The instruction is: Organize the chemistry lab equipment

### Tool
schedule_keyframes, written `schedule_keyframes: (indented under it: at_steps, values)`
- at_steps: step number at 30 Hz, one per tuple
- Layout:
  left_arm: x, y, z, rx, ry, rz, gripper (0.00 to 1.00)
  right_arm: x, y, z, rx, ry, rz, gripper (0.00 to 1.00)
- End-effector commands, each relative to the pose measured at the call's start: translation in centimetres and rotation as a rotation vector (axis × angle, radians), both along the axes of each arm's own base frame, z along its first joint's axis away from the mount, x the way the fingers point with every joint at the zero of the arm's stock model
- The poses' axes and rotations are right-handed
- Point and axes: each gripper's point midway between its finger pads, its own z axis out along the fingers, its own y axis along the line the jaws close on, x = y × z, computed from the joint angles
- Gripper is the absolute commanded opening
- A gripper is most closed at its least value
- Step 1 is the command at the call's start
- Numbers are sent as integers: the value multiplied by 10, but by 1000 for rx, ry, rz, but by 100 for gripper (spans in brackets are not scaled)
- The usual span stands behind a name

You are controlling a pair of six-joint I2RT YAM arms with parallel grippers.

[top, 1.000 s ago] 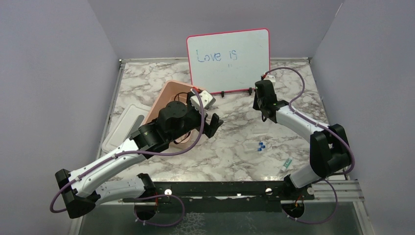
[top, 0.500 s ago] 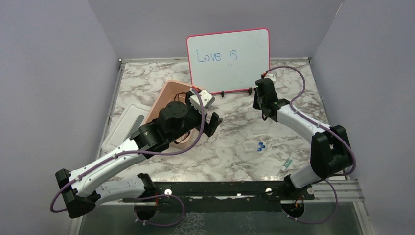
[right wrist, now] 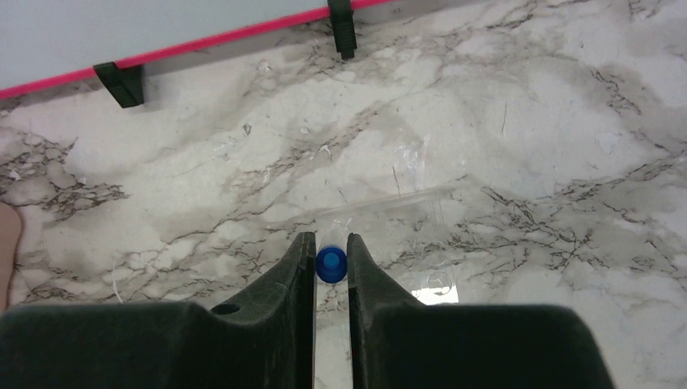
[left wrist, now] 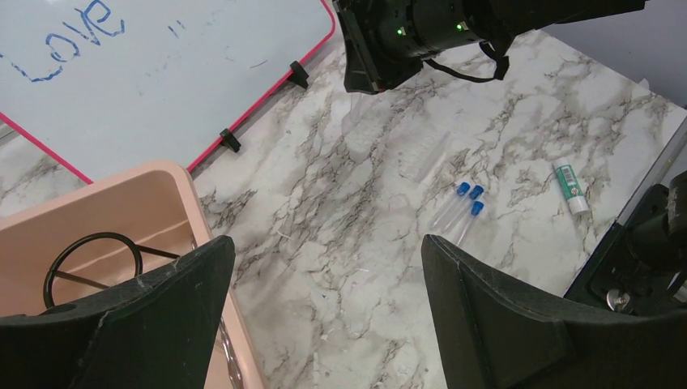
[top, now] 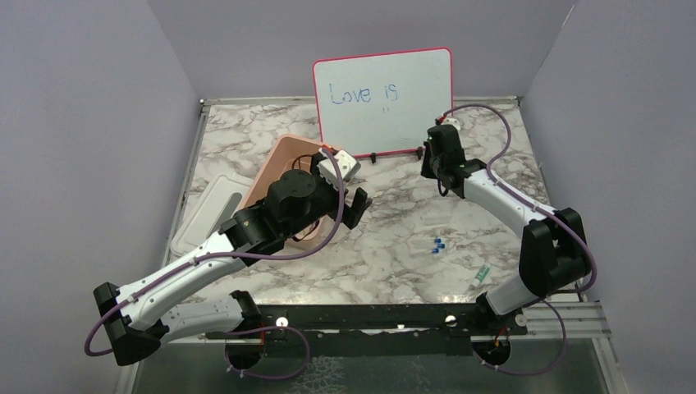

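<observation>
as r claw (right wrist: 330,241) pinches, blue-capped clear tube (right wrist: 330,264)

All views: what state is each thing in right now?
left gripper: open, empty
right gripper: shut on blue-capped tube
pink tub: lid off, ring stand inside
white lid: flat on table
three loose tubes: capped, lying on table
green tool: lying on table
whiteboard: upright

White-grey veined table (top: 394,246), pink tub (left wrist: 97,223) — blue-capped tube (right wrist: 330,264)

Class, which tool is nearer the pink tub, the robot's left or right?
Left. The left tool hovers at the rim of the pink tub; the right tool is far off, by the whiteboard.
</observation>
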Motion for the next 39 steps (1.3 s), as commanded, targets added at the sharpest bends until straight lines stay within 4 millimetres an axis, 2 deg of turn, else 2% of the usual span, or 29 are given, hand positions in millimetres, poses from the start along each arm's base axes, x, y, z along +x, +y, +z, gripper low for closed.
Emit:
schedule_keyframes:
  at_steps: [1,21,33,39]
  values:
    - [5,3,-2,3,-5,30,88,-6,1,-14,-6,57,-3,5]
    - [7,6,-1,0,-10,45,88,1,6,-50,-39,73,39,5]
    - [8,6,-1,1,-10,49,88,-1,4,-59,-108,127,35,11]
    - [8,6,-2,1,-9,51,88,-2,10,-57,-142,96,72,11]
